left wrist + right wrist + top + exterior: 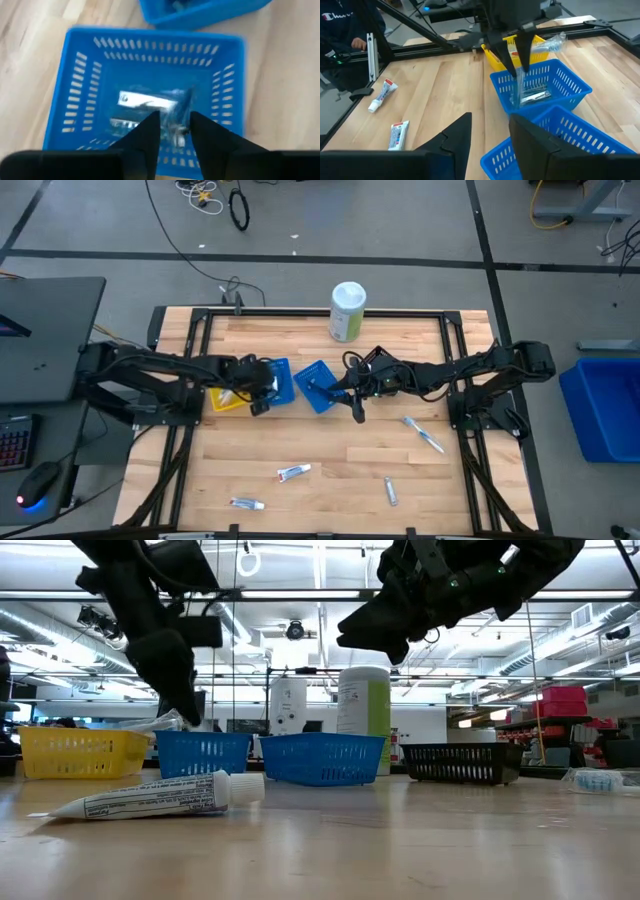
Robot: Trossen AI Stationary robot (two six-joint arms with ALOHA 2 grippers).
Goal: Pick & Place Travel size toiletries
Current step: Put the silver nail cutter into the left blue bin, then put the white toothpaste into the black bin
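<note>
Two blue baskets stand mid-table, one (281, 372) beside a yellow basket (226, 401), the other (318, 387) to its right. My left gripper (175, 119) hangs open over the first blue basket (150, 36), fingers pointing down. A clear-wrapped toiletry (521, 86) stands upright between its fingertips and the basket floor, where a silver tube (145, 101) lies. My right gripper (490, 131) is open with nothing in it, hovering by the second blue basket (570, 137). More toiletries lie flat on the wood: small tubes (293, 472) (246, 503) (390, 491) and a wrapped toothbrush (423, 433). My left gripper's fingers (512, 64) stand on either side of the wrapped toiletry's top end, coming from above. Whether they touch it I cannot tell. The toiletry's lower end (524, 100) is down inside the blue basket.
A tall white-green canister (347, 310) stands at the table's far edge. A clear packet (551, 44) sticks out of the yellow basket. A black basket (460, 762) shows at the right in the low view. A person (345, 30) sits at the table's near side. Bare wood lies along the near side.
</note>
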